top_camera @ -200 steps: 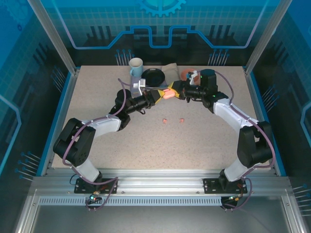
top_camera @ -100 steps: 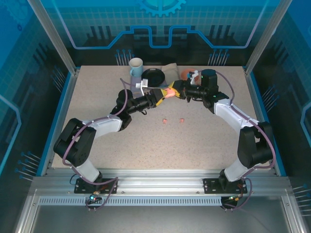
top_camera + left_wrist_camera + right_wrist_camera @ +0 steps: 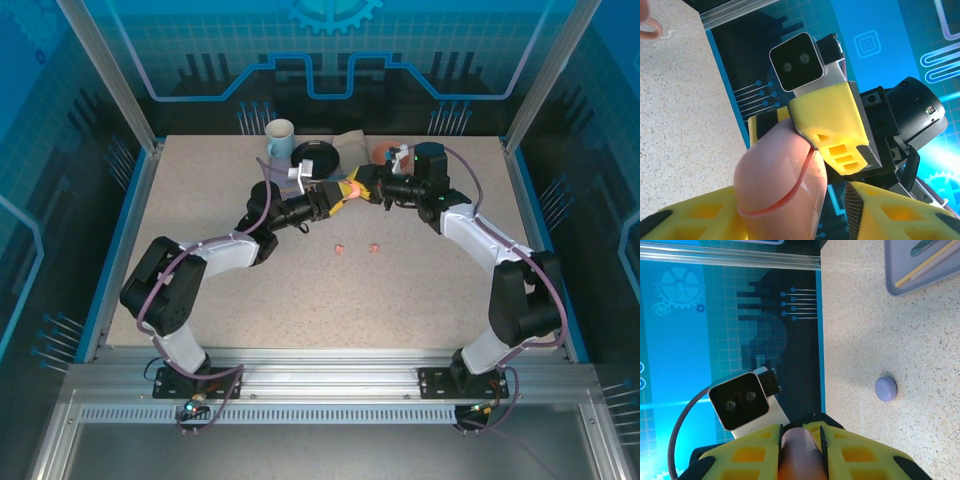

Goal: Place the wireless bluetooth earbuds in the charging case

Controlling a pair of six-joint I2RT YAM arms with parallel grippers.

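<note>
Top external: reaching toward each other, right jaws clench pink case [image 3: 350, 188], left jaws parted around it.

Pale pink charging case [image 3: 775, 180] (its seam a darker pink); yellow fingers [image 3: 860, 455] on the right gripper [image 3: 800, 432]; 2 salmon-pink earbuds [image 3: 341, 248]; beige speckled table [image 3: 400, 290]; blue walls [image 3: 330, 60], circuit-patterned.

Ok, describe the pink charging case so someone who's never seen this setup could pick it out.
Above the speckled table, look toward the far edge, just in front of the black dish. The pink charging case is the smooth pebble shape held by the right end effector. It is far bigger than the two tiny pink earbuds lying mid-table.
</note>
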